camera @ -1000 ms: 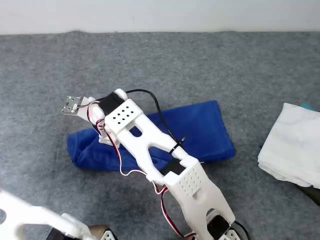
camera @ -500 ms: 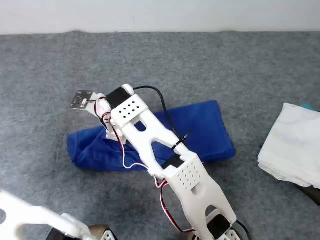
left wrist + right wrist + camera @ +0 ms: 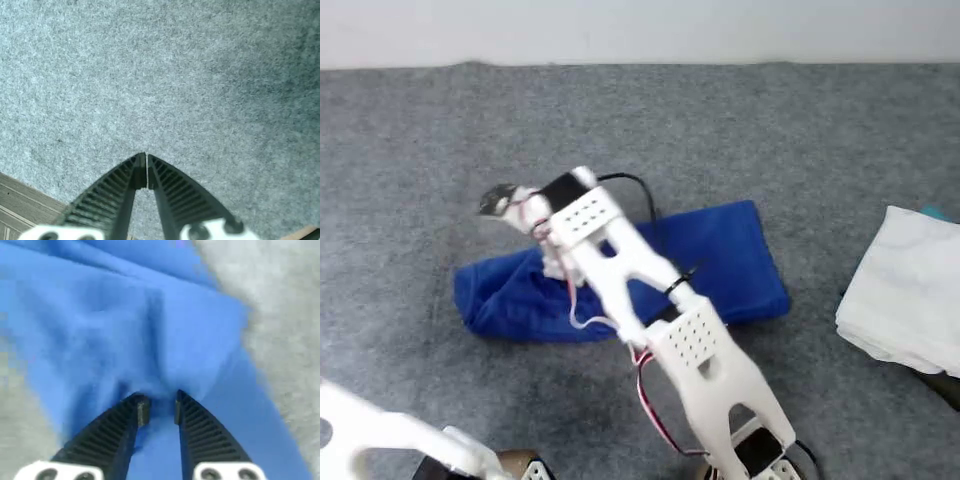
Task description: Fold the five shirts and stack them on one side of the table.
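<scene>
A blue shirt (image 3: 720, 260) lies partly folded across the middle of the grey table. My right arm stretches over it from the front, and its gripper (image 3: 556, 268) comes down on the shirt's left part. In the right wrist view the right gripper (image 3: 160, 410) has a fold of the blue shirt (image 3: 100, 330) pinched between its nearly closed fingers. My left gripper (image 3: 146, 170) is shut on nothing above bare grey carpet (image 3: 200, 75). Part of the left arm (image 3: 380, 435) shows at the front left corner.
A stack of folded white shirts (image 3: 905, 300) sits at the right edge, with a teal bit (image 3: 932, 212) peeking out behind it. The table's wooden edge (image 3: 20, 205) lies close under my left gripper. Open carpet (image 3: 670, 120) spreads behind the blue shirt.
My right arm's wrist has swung to the right and slightly back over the blue shirt's left end. The shirt's outline has hardly changed. The left arm has kept still.
</scene>
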Robot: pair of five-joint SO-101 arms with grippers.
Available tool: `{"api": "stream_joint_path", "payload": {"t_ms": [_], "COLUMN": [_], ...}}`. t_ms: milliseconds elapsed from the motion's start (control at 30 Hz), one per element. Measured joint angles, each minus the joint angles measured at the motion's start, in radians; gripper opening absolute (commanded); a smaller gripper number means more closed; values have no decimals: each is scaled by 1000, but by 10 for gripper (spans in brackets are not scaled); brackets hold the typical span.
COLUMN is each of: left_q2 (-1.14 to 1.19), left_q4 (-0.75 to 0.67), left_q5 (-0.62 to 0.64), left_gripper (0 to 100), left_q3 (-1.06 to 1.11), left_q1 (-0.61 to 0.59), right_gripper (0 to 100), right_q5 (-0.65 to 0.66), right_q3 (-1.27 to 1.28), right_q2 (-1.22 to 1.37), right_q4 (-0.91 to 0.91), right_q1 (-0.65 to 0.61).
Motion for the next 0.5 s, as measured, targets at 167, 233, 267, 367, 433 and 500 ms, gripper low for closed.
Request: {"api": "stream_joint_path", "payload": {"t_ms": [167,233,267,367,433,500], "left_q2": [0,0,0,0,0,0], "left_q4": [0,0,0,0,0,0], "left_q5": [0,0,0,0,0,0], "left_gripper": [15,15,15,15,15,15], "left_q3": [0,0,0,0,0,0], "left_q1": [0,0,0,0,0,0], "right_gripper": [94,94,94,94,94,94], "right_q5": [9,9,9,9,9,5], "right_q3": [-25,-71,-98,-189,-233,-247], "right_q2": [23,23,23,23,23,21], "right_q4": [-63,-43,-23,43,77,77], "right_q1": [91,95,91,54,12,-31]}}
